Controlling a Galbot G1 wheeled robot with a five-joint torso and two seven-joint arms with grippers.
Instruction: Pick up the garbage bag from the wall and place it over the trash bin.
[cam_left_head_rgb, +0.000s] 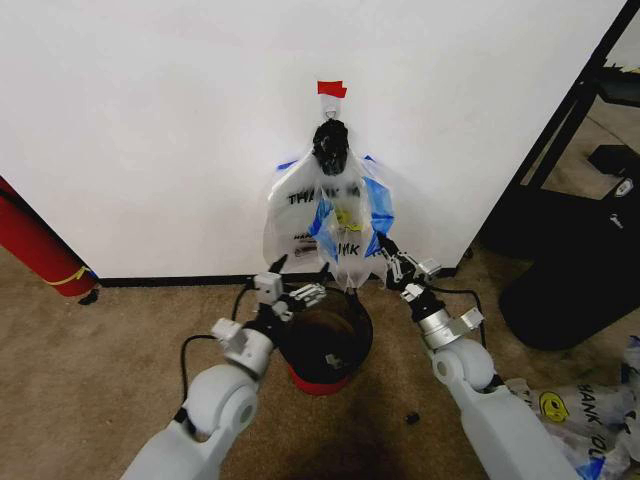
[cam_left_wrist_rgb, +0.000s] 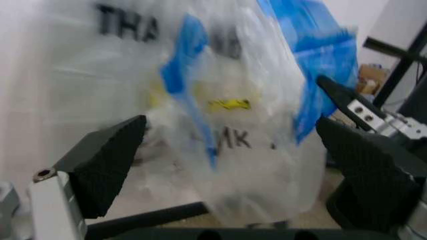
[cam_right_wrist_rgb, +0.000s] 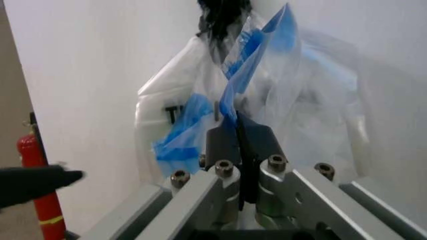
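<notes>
Bag (cam_left_head_rgb: 335, 215) hangs from a hook on the wall (cam_left_head_rgb: 150, 130), just above the bin (cam_left_head_rgb: 328, 345) at the baseboard. Right gripper (cam_right_wrist_rgb: 238, 131) pinches a blue-taped fold; left gripper (cam_left_wrist_rgb: 227, 165) is spread wide in front of the lower bag. Thin film may tear or slip if pulled before its handles clear the hook.

The garbage bag (cam_left_head_rgb: 335, 215) hangs flat against the wall (cam_left_head_rgb: 150, 130), trash bin (cam_left_head_rgb: 330, 345) crowding below.
</notes>
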